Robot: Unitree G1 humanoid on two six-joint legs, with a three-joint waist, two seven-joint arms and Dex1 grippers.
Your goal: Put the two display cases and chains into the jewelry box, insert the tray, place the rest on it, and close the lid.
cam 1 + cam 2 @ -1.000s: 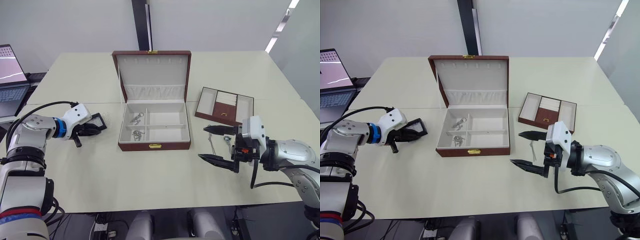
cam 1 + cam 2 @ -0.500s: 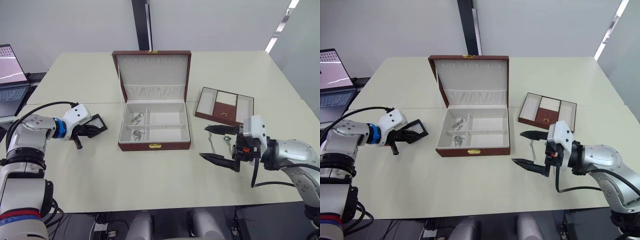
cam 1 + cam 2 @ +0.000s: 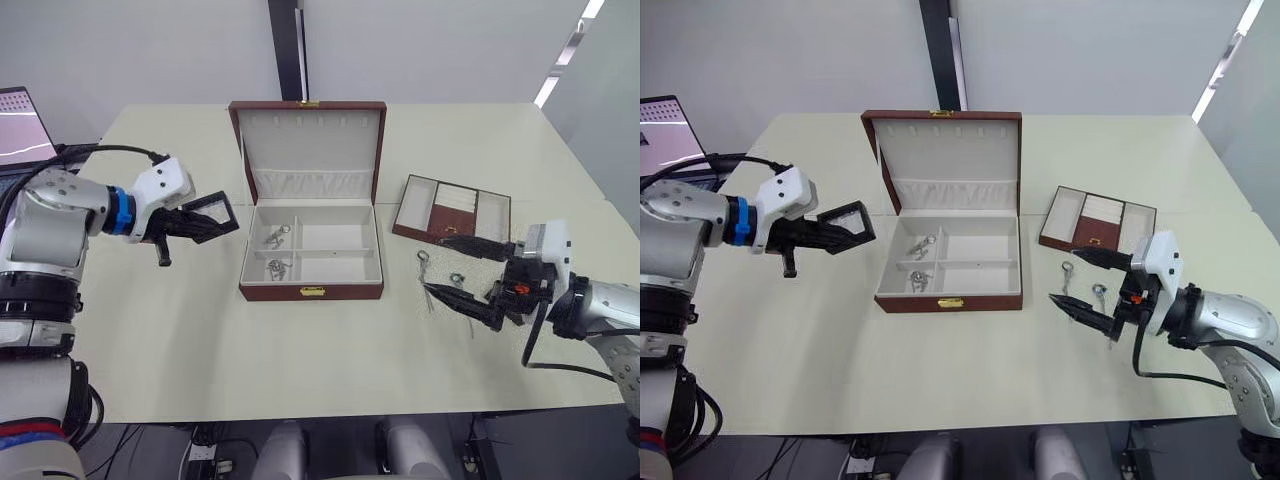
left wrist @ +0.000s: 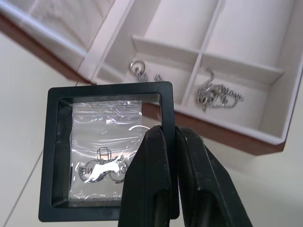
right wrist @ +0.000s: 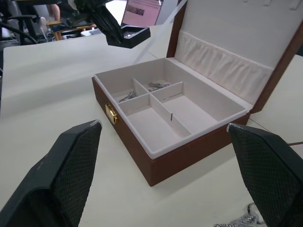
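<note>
The jewelry box [image 3: 312, 292] stands open mid-table, its cream-lined lid [image 3: 308, 150] upright behind. Silver chains [image 3: 277, 238] lie in its two left compartments. My left gripper [image 3: 207, 222] is shut on a black display case [image 4: 104, 156] with a clear bag inside, held in the air just left of the box. The tray [image 3: 452, 208] sits on the table right of the box. Two more chains [image 3: 424, 259] lie on the table before the tray. My right gripper [image 3: 433, 263] is open well above the table.
A laptop [image 3: 20, 125] is at the far left edge. Bare table [image 3: 330, 350] runs along the front of the box and to its left, under the raised display case.
My left gripper has lifted the display case off the table and carried it right toward the box. My right gripper has shifted right, beside the loose chains.
</note>
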